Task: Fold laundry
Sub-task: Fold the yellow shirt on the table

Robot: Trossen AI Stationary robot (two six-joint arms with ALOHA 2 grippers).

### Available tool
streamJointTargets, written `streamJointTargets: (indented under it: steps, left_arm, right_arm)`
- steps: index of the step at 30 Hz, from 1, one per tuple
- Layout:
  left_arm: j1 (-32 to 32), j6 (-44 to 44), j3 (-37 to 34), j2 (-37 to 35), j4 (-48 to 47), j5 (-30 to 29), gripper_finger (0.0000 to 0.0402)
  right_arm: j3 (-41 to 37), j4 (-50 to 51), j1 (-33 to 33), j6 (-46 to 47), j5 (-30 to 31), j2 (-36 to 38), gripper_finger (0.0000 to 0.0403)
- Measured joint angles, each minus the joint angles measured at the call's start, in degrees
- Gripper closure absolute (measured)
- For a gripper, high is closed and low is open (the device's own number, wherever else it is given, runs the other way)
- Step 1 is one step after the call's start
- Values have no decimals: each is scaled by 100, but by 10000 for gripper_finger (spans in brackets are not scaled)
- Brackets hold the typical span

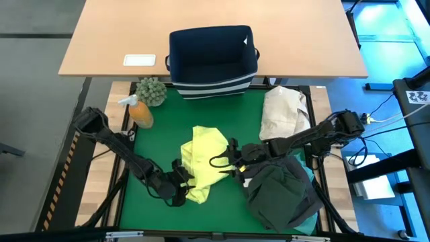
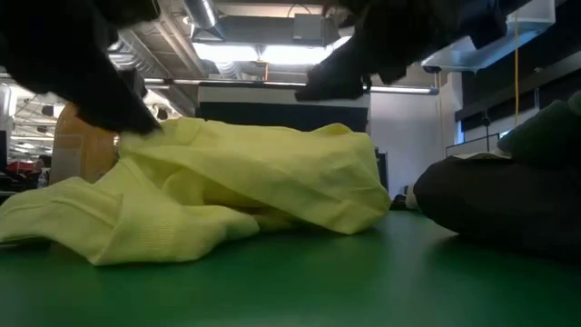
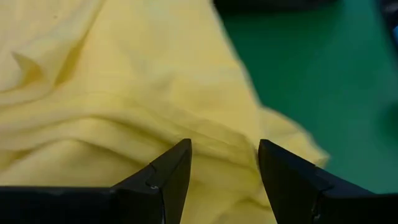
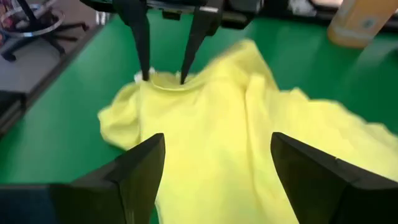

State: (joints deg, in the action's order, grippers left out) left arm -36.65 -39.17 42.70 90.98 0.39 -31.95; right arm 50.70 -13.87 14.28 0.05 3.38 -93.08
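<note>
Both grippers at yellow-green shirt (image 1: 203, 161).

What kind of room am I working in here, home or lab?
Most likely a lab or workshop: exposed ceiling ducts and strip lights, a green work mat on a framed bench, and an office chair beyond it.

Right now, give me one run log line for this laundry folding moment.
stage: gathering yellow-green shirt | left end effector: open, over shirt edge | right end effector: open, above shirt | dark garment pile: right, untouched
</note>
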Motion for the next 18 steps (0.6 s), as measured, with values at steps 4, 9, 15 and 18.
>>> streamJointTargets:
  steps: [4, 9, 15, 18]
  left_arm:
    - [297, 338, 0, 207, -8, -18, 221]
    - [971, 771, 0, 225, 85, -479, 221]
    - [1976, 1812, 0, 224, 654, -975, 222]
    - [2406, 2058, 30, 98, 755, -1023, 222]
  right_arm:
    - [0, -7, 0, 2, 0, -134, 111]
    - [0, -15, 0, -19, 0, -136, 111]
    - [0, -16, 0, -26, 0, -136, 111]
    - [0, -24, 0, -28, 0, -136, 111]
